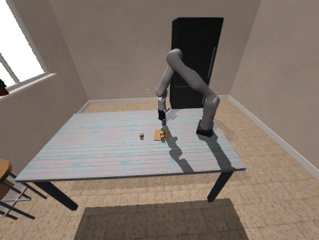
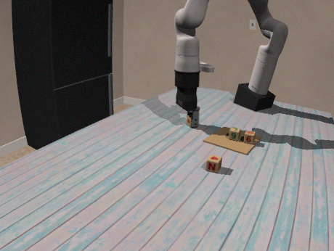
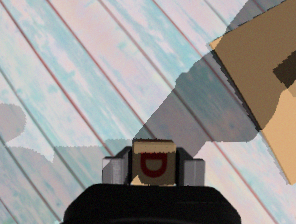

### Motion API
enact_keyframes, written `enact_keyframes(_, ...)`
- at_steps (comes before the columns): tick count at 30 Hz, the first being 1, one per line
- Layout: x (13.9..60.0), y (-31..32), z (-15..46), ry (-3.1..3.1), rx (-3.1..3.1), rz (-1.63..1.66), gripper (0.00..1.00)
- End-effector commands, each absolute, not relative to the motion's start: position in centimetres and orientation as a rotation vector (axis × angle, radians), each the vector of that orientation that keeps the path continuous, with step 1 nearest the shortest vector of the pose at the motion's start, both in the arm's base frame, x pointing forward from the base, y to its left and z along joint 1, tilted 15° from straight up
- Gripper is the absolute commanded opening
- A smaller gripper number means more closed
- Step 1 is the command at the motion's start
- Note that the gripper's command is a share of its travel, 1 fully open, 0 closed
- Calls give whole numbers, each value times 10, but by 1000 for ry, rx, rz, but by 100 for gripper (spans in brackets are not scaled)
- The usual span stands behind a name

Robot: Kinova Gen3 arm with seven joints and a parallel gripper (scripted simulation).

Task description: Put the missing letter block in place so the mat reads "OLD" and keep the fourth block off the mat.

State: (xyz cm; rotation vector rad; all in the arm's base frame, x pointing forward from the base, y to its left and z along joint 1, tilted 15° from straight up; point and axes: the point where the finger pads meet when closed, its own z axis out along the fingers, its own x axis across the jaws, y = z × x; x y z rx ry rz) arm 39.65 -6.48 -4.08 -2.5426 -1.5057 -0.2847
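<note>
1. In the exterior view the mat lies on the table, near its far right part.
2. Two blocks sit side by side on the mat: one at the left, the other just beside it at 3 o'clock.
3. The N block rests on the table off the mat, near the mat's front edge, at about 7 o'clock from the pair.
4. The D block sits between the fingers of the gripper, just above the table, near the mat at about 10 o'clock from it.
5. The arm's base stands behind the mat at about 1 o'clock.
6. The refrigerator stands beyond the table's left edge.
</note>
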Motion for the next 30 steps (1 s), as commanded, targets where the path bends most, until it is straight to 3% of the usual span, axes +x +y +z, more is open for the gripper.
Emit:
enact_keyframes(1,395,-65,-27,-1503,-2541,-286,57)
enact_keyframes(11,392,-84,34,-1497,-2550,-288,57)
enact_keyframes(30,391,-88,53,-1496,-2551,-287,57)
